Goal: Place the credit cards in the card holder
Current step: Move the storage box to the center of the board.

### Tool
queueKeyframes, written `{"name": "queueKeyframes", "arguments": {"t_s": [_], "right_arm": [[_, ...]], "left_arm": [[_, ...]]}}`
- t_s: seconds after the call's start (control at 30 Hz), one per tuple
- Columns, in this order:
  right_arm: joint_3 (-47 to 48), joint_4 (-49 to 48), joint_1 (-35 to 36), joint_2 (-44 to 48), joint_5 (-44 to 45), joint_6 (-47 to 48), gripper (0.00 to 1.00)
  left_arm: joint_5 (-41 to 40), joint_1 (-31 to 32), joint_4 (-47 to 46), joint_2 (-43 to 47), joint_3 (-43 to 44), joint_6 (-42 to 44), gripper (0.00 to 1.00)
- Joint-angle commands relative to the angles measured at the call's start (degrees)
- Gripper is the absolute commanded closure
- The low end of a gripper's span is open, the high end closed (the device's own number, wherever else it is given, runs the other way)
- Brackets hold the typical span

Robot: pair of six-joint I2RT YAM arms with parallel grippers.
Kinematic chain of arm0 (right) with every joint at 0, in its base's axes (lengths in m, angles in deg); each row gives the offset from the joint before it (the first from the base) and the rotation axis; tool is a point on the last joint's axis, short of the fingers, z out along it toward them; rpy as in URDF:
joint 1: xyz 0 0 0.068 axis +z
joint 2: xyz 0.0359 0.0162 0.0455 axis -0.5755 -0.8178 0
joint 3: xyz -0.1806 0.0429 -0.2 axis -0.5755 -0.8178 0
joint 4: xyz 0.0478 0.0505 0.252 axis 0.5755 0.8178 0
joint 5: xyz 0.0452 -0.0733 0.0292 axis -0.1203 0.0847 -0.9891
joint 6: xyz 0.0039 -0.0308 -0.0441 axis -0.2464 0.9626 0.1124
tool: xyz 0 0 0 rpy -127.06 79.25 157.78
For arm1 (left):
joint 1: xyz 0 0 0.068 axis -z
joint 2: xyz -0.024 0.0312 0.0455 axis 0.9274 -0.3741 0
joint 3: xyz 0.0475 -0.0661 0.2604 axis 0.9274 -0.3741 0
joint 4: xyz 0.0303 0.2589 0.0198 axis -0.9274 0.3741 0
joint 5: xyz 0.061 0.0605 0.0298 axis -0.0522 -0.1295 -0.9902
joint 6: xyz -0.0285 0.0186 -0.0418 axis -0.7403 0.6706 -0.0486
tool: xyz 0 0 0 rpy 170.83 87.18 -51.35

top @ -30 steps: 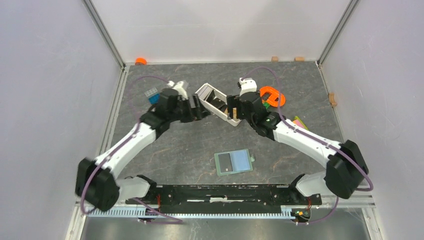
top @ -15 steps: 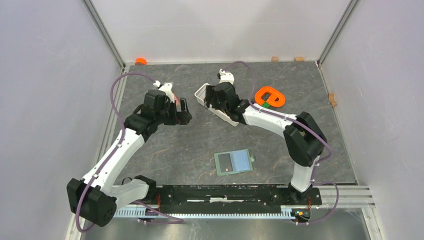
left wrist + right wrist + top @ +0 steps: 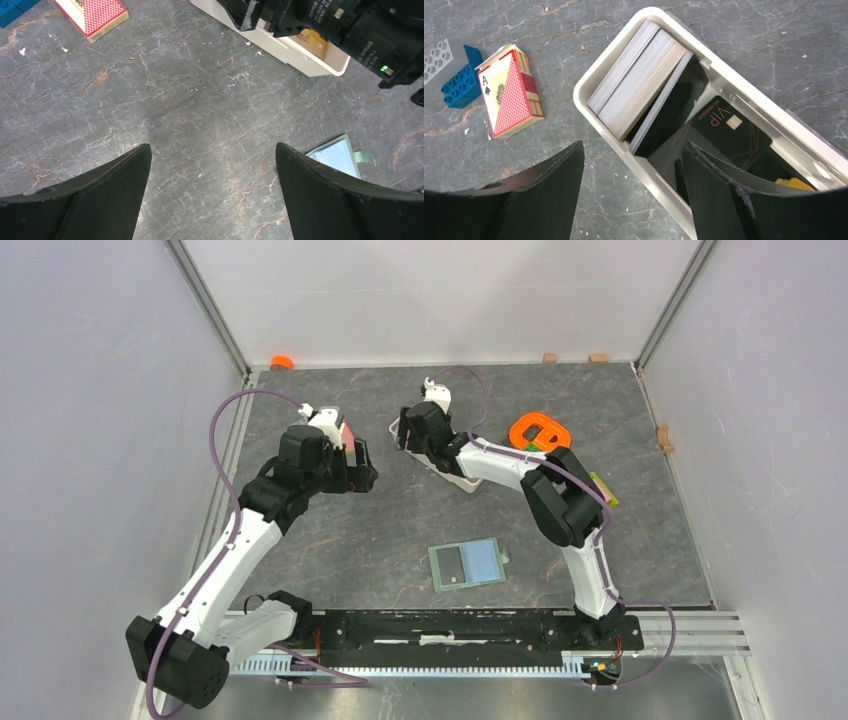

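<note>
A dark grey marbled table point(image 3: 400, 530) carries everything. The left arm point(image 3: 235, 550) reaches to the left of the middle and the right arm point(image 3: 560, 500) bends back to the far middle. The left gripper point(image 3: 212, 147) hangs over bare tabletop with its jaws spread wide and nothing between them. The right gripper point(image 3: 633, 145) is also spread, one finger over the table outside the long white tray point(image 3: 583, 90) and the other over the tray's inside, pinching nothing. The credit cards point(image 3: 639, 75) are in that tray: a pack stands on edge at one end, a black card point(image 3: 729, 132) lettered "VIP" in gold leans beside it with smaller print too fine to read, and a tan-orange card point(image 3: 794, 184) shows at the other end. The card holder point(image 3: 466, 564) lies open, well apart from the tray and nearer the arm bases, its left half dark and its right half pale blue. Beside the tray lie a red playing-card box point(image 3: 509, 92) showing an "A" with a spade, and a blue building brick point(image 3: 461, 82).
</note>
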Motion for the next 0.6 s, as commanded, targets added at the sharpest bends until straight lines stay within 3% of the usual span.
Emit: {"name": "queueKeyframes", "arguments": {"t_s": [0.0,0.57], "right_arm": [[5.6,-0.3,-0.5,-2.8,2.1,-2.2,0.25],[5.3,-5.6,-1.7,-3.2,-2.3,-3.3,0.40]], "left_arm": [[-0.5,-0.2,-1.1,1.4,-0.5,2.5,0.00],[-0.5,-0.2,-1.3,1.2,-1.2,2.5,0.00]]}}
